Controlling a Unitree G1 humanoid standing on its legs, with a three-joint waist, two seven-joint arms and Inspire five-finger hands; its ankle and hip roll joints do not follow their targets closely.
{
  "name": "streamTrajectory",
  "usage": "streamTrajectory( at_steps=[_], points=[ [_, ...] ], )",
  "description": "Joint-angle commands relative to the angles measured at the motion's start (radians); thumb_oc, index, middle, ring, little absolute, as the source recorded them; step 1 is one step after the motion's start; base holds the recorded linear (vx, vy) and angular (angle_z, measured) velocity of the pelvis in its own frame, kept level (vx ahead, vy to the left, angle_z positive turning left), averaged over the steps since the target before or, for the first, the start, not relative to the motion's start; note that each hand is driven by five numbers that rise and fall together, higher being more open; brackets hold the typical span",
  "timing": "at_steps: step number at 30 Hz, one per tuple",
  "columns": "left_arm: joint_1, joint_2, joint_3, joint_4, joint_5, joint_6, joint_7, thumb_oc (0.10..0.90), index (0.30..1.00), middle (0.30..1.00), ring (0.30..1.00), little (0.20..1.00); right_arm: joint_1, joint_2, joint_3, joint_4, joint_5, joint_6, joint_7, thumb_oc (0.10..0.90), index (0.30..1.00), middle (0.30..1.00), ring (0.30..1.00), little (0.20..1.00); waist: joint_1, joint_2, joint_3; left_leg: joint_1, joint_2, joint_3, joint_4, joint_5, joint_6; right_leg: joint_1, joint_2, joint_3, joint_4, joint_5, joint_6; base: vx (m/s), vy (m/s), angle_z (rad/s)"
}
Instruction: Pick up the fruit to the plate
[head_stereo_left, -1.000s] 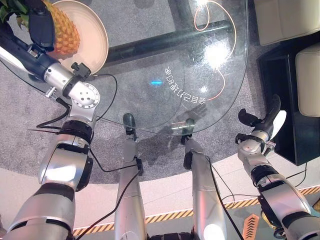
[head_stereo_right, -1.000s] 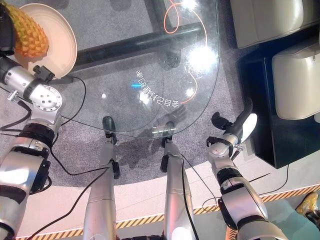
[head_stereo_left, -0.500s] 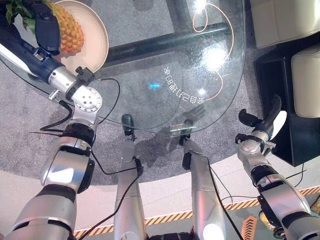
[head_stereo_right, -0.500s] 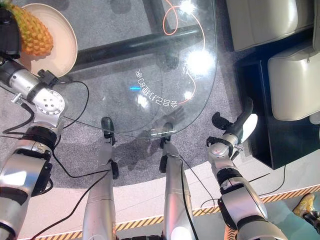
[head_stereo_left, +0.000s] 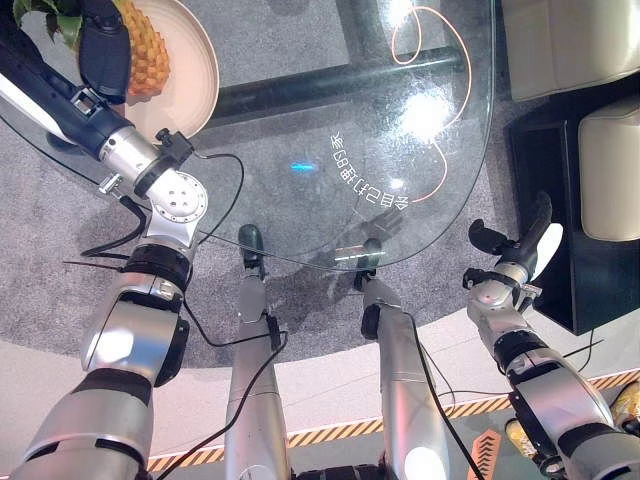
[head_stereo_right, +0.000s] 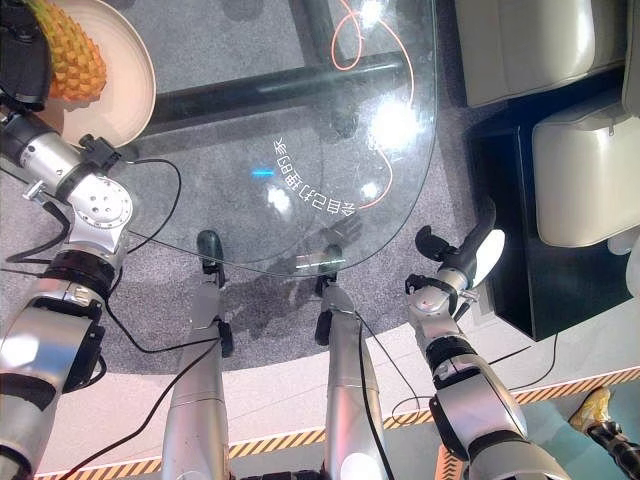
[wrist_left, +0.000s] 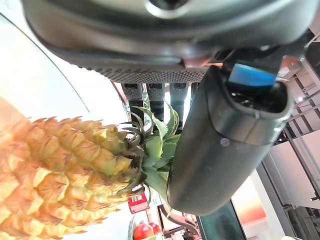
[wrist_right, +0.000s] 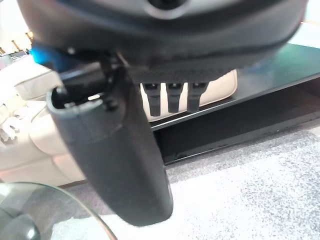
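Note:
A yellow-orange pineapple (head_stereo_left: 148, 55) with a green crown lies over the cream plate (head_stereo_left: 195, 60) at the far left corner of the glass table. My left hand (head_stereo_left: 104, 48) has partly opened around the pineapple near its crown. In the left wrist view the thumb (wrist_left: 220, 135) stands on one side of the leaves and the fingers (wrist_left: 157, 95) on the other, with the pineapple (wrist_left: 55, 170) body beside them. I cannot tell whether the fruit rests on the plate or hangs just above it. My right hand (head_stereo_left: 522, 243) stays off the table's right edge, open and holding nothing.
The round glass table (head_stereo_left: 440, 200) has dark bars under it and an orange line (head_stereo_left: 455, 110) looping on the glass top. A black low cabinet (head_stereo_left: 560, 200) and cream cushions (head_stereo_left: 565, 40) stand close to the right hand.
My left hand has opened its fingers wider but hardly moved. The right hand has kept its place; the head camera has shifted slightly.

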Motion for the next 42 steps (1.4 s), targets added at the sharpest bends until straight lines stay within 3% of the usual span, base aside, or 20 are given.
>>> streamTrajectory(
  at_steps=[1,8,42],
  points=[
    [-0.063,0.032,0.013,-0.043,0.073,-0.085,0.002,0.696,0.811,0.811,0.811,0.796,0.012,-0.027,-0.051,-0.002,-0.002,-0.029,-0.096,0.800,0.900,0.900,0.900,0.900,0.033,-0.043,-0.024,0.013,-0.039,0.041,0.205,-0.242,0.016,0.037,0.071,0.023,-0.038,0.001,0.025,0.00,0.000,0.00],
    [-0.059,0.025,0.008,-0.043,0.073,-0.090,-0.007,0.800,0.900,0.900,0.900,0.900,0.006,-0.028,-0.052,-0.002,-0.006,-0.022,-0.102,0.800,0.900,0.900,0.900,0.900,0.033,-0.039,-0.024,0.007,-0.041,0.041,0.211,-0.244,0.016,0.031,0.070,0.024,-0.032,-0.001,0.024,0.00,0.000,0.00],
    [0.061,-0.039,-0.013,-0.119,0.106,-0.114,-0.067,0.800,0.900,0.900,0.900,0.900,0.026,-0.014,-0.070,-0.028,-0.013,-0.014,-0.121,0.800,0.900,0.900,0.900,0.900,0.049,-0.034,-0.024,-0.002,-0.051,0.029,0.214,-0.242,0.019,0.024,0.060,0.011,-0.037,0.015,0.029,0.00,0.000,0.00]
  ],
)
